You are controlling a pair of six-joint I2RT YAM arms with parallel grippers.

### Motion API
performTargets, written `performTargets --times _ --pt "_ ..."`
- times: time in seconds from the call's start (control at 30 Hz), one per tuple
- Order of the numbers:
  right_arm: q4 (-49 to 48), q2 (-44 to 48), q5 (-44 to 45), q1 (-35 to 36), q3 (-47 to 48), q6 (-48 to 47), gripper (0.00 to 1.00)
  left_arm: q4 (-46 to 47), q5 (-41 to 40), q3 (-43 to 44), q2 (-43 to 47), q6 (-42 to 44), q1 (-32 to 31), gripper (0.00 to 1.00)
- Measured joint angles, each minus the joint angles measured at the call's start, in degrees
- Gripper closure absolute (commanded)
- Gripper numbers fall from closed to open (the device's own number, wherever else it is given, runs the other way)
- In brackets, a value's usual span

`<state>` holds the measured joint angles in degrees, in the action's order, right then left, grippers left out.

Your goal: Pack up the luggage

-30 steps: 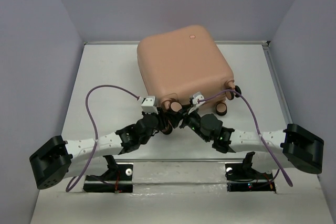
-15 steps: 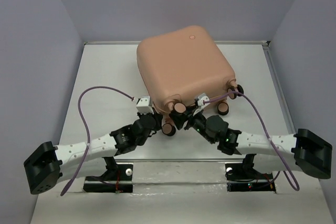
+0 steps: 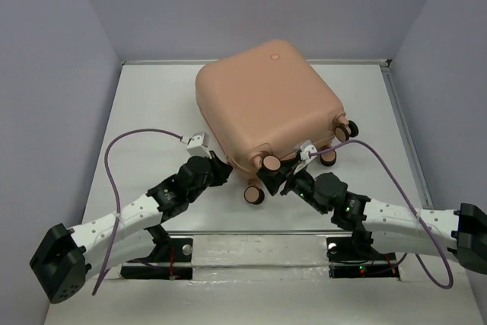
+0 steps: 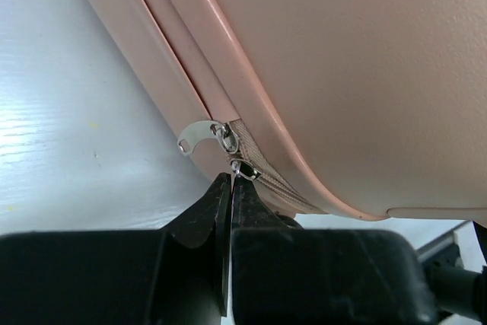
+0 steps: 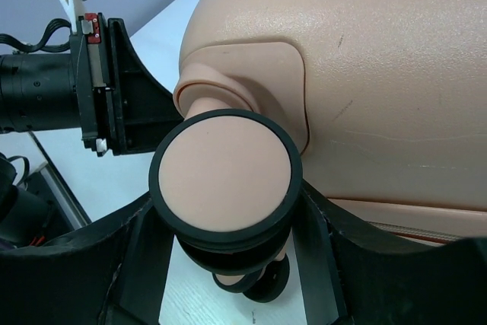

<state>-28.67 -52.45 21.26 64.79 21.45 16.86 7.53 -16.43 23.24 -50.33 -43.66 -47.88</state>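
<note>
The peach-pink luggage point(image 3: 266, 100) lies shut on the table, wheels toward me. My left gripper point(image 3: 221, 168) is at its near-left edge. In the left wrist view the left gripper point(image 4: 230, 180) is shut on a thin metal zipper pull point(image 4: 242, 168) at the seam, and a second silver pull tab point(image 4: 195, 135) hangs just beside it. My right gripper point(image 3: 272, 178) is at the near caster wheel point(image 3: 271, 162). In the right wrist view that pink-and-black wheel point(image 5: 225, 180) sits between the fingers point(image 5: 133, 264) of the right gripper point(image 5: 228, 264), which are closed on it.
Another caster wheel point(image 3: 253, 195) stands near the table's front, and two more point(image 3: 335, 142) are at the suitcase's right corner. Purple cables point(image 3: 122, 157) loop from both wrists. Grey walls enclose the white table point(image 3: 144, 104) on three sides.
Both arms have moved further apart. The near caster wheels have shifted right and toward me with the right gripper. The left gripper has moved slightly left along the suitcase edge.
</note>
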Motion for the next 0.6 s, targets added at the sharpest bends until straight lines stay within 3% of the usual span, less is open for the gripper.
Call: performTargets --times 0.27,0.37,0.4,0.57,0.6 --pt "1.3 1.1 0.3 -0.7 0.0 0.0 0.93 -0.6 7.8 1.5 -1.5 0.3 4.9 0.91" --pt "0.8 1.0 -0.1 -0.7 0.0 0.1 0.93 -2.1 9.2 1.5 0.4 0.5 6.6 0.64" --pt "0.3 0.4 -0.4 -0.7 0.1 0.1 0.93 -3.4 8.8 1.5 2.1 0.5 7.9 0.49" --pt "-0.2 -2.0 -0.5 -0.6 0.4 1.1 0.93 -7.1 -6.0 1.7 11.8 2.0 16.8 0.35" --pt "-0.5 -2.6 -0.6 -0.5 0.7 1.3 0.93 -8.3 -7.4 2.0 14.6 2.5 17.1 0.13"
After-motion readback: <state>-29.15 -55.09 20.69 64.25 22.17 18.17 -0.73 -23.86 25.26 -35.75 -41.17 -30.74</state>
